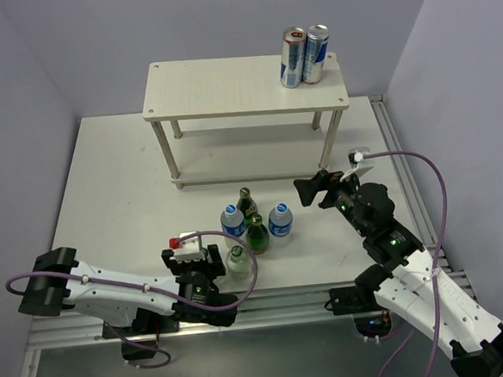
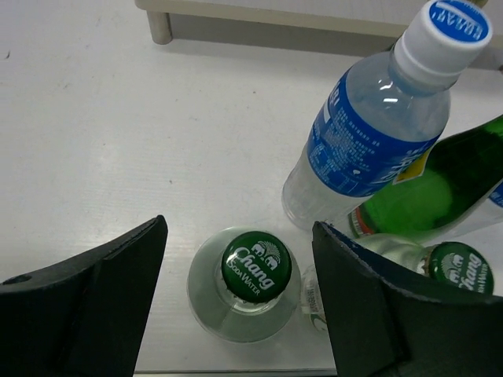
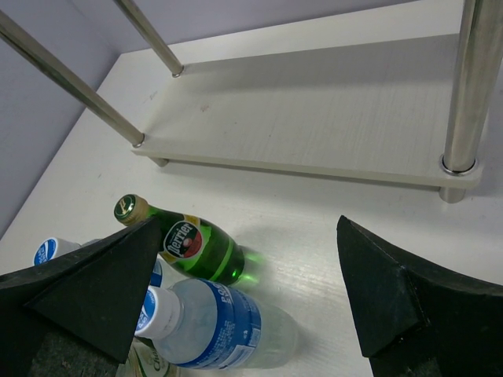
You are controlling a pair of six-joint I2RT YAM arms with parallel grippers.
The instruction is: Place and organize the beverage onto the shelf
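Note:
The shelf [image 1: 244,85] stands at the back with two cans [image 1: 304,55] on its top right end. Several bottles cluster on the table in front of it: water bottles [image 1: 232,223] [image 1: 280,221], green bottles [image 1: 256,233] and a clear Chang soda bottle [image 1: 237,260]. My left gripper [image 2: 240,290] is open, its fingers either side of the Chang bottle's green cap [image 2: 256,265] and apart from it. My right gripper [image 3: 247,290] is open and empty, hovering right of the cluster [image 1: 314,188], with a Perrier bottle [image 3: 196,250] and a water bottle [image 3: 220,326] by its left finger.
The shelf's lower board [image 3: 314,118] is bare between metal legs [image 3: 464,86]. In the left wrist view a water bottle [image 2: 377,133], a green bottle [image 2: 440,188] and a second Chang cap [image 2: 456,267] crowd the right finger. Walls enclose the table.

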